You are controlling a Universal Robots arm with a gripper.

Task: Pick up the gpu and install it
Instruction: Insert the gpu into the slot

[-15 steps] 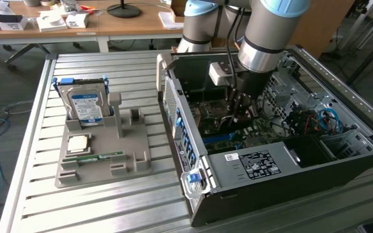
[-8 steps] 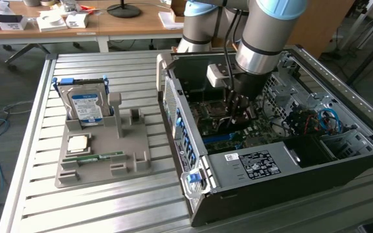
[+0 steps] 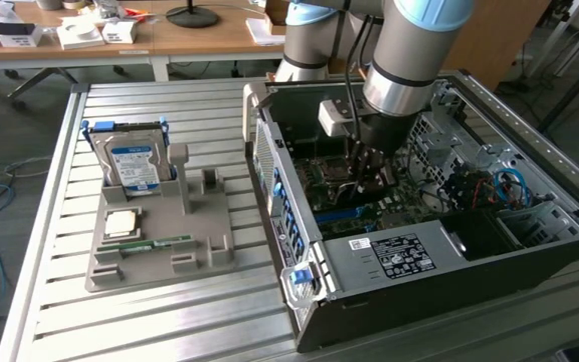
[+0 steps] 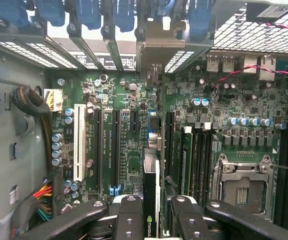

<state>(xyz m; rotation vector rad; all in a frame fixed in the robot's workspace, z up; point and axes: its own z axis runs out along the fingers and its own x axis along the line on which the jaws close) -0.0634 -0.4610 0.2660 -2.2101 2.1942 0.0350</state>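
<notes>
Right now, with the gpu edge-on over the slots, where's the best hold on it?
Probably the upper edge, clamped across its two flat faces from above, as the gripper has it. The gpu is thin and flat and stands on edge over the motherboard. A hold on the faces keeps it upright and leaves the lower edge free to meet a slot.

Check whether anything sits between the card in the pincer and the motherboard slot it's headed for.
Nothing visible does. The pincer grips the gpu edge-on, lined up with the blue slot, and that slot looks free of cables or other parts.
</notes>
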